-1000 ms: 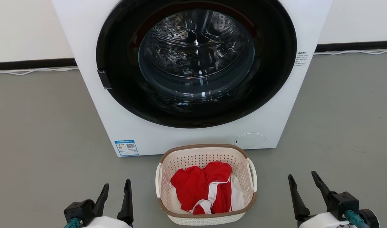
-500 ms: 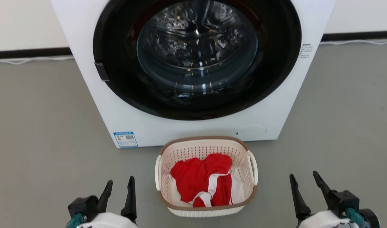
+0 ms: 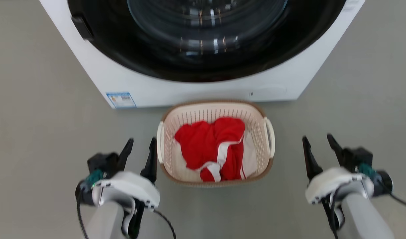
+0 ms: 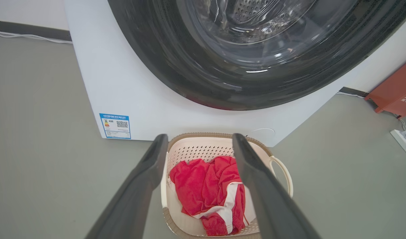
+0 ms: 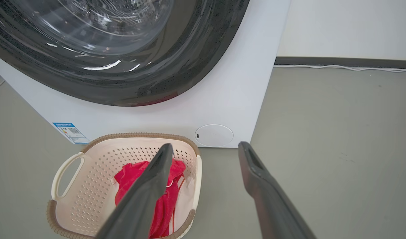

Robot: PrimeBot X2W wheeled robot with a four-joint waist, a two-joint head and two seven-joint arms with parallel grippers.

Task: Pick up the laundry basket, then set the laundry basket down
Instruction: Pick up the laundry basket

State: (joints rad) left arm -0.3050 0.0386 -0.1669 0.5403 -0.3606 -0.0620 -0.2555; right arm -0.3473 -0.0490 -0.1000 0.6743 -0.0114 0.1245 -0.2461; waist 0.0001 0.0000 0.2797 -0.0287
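Now: laundry basket upright on grey floor, just before white washing machine. Holds crumpled red-and-white garment. Beside the basket's left handle, left end effector: fingers spread, gripping nothing; contact with handle not discernible. Well apart from right handle, right end effector: likewise spread, empty. Via left wrist: basket framed between the two dark fingers, blue label on machine front up to the left. Via right wrist: basket low and left, partly behind one finger; round white cap on machine front just beyond.
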